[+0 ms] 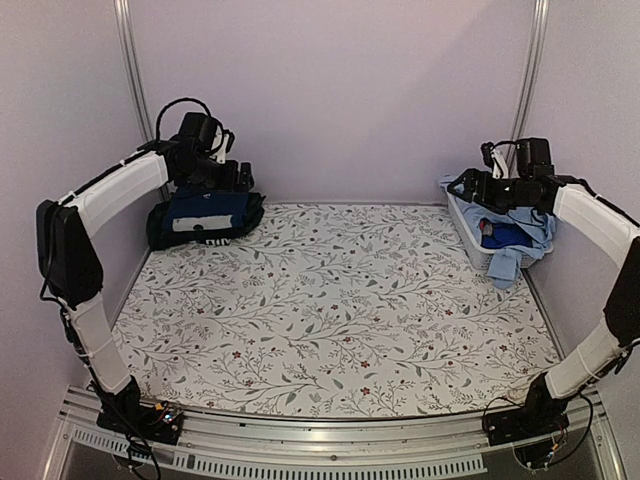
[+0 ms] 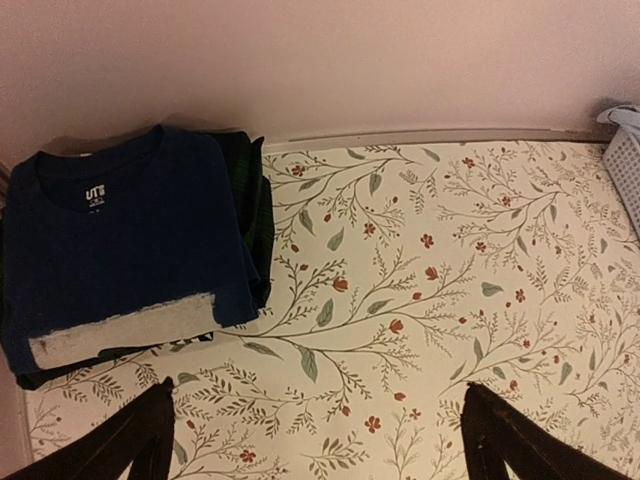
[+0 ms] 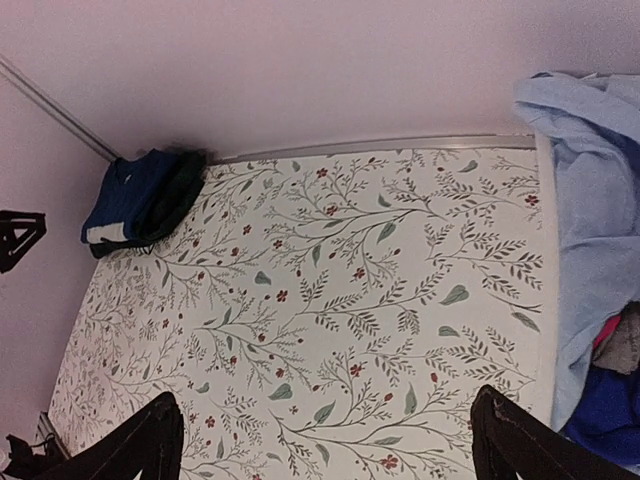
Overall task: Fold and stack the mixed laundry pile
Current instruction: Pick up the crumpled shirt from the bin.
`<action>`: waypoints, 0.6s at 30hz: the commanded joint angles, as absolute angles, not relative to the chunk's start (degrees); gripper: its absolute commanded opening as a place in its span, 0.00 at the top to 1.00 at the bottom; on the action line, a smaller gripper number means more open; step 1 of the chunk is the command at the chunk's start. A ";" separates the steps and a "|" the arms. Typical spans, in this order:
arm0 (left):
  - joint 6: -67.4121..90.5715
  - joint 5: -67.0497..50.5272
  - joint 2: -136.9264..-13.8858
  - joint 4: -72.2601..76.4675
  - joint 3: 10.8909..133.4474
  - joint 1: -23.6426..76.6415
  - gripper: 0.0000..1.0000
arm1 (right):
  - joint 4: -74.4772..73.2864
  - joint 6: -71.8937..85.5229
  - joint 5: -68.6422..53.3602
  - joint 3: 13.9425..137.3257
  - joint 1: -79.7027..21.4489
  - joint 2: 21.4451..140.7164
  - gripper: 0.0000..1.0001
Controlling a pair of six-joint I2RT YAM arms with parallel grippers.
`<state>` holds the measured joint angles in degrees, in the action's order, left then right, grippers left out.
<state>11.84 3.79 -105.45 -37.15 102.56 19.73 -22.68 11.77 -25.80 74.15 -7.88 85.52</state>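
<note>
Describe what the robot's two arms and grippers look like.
Both the left arm and right arm have white link covers between black joints, with black cables looping near the wrists. The left gripper and right gripper have dark, tapering fingers. No markings are legible.

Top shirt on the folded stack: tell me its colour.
Navy blue shirt, with a pale band near its lower edge; clearest in the left wrist view.

arms [image 1: 120, 190]: white links, black joints | fingers [image 2: 130, 440]: dark, tapered | cables [image 1: 183, 100]: black
</note>
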 commanded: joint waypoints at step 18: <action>13.20 5.75 -103.64 -38.76 99.61 20.54 0.00 | -40.65 4.64 -11.19 102.00 8.40 106.92 0.07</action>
<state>13.10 4.23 -105.45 -37.78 100.79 20.14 -33.52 7.09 -13.13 107.46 8.62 112.36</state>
